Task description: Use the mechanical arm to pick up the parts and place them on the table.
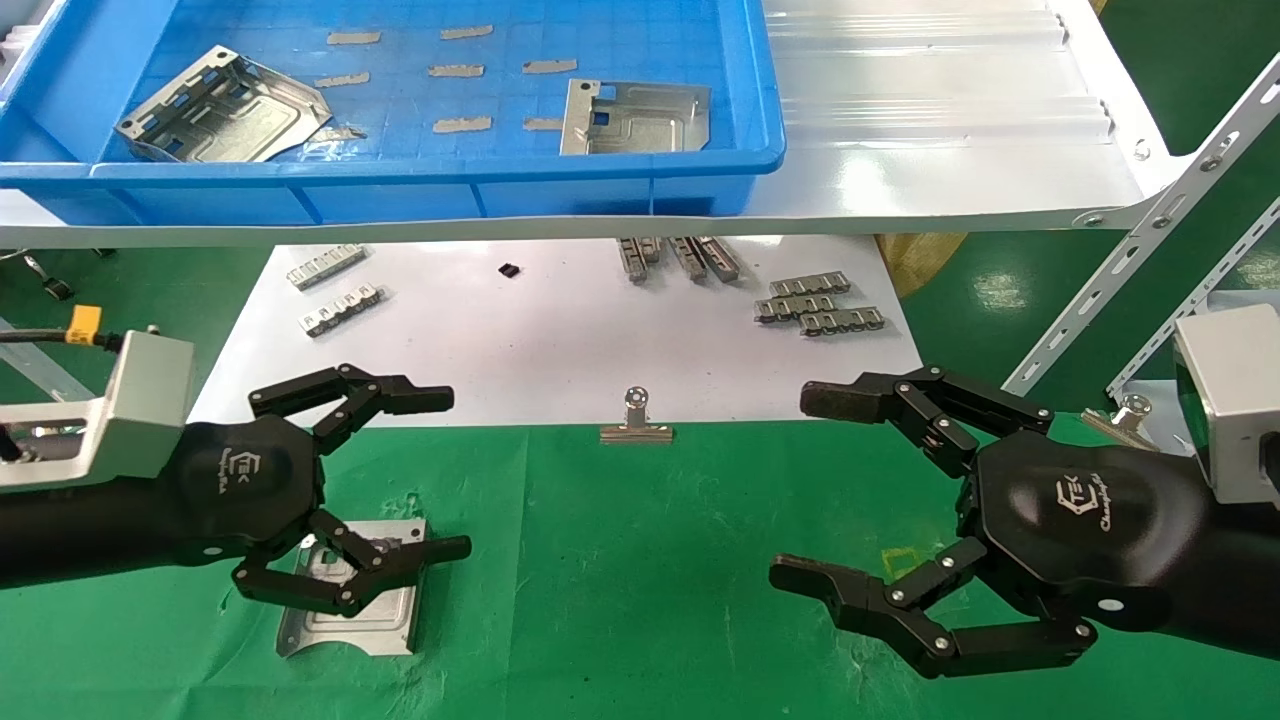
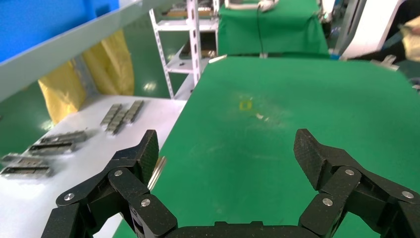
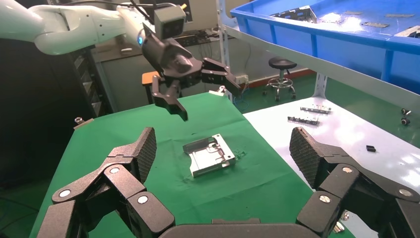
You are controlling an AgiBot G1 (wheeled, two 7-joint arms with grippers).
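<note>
One silvery part (image 1: pixel 345 605) lies flat on the green table (image 1: pixel 620 580); it also shows in the right wrist view (image 3: pixel 209 155). My left gripper (image 1: pixel 458 472) is open and empty, raised above that part and apart from it; in the left wrist view (image 2: pixel 228 148) only green cloth lies between its fingers. The right wrist view shows it farther off (image 3: pixel 198 87). Two more parts (image 1: pixel 225 105) (image 1: pixel 635 118) lie in the blue bin (image 1: pixel 440 185). My right gripper (image 1: pixel 790 487) is open and empty over the table's right side.
The bin stands on a glossy white shelf (image 1: pixel 950 150) overhanging the table's far side. Beneath it a white sheet (image 1: pixel 550 340) carries ridged grey strips (image 1: pixel 815 305) (image 1: pixel 335 295). A silver binder clip (image 1: pixel 636 420) holds the green cloth's far edge. Slotted shelf struts (image 1: pixel 1130 260) stand at the right.
</note>
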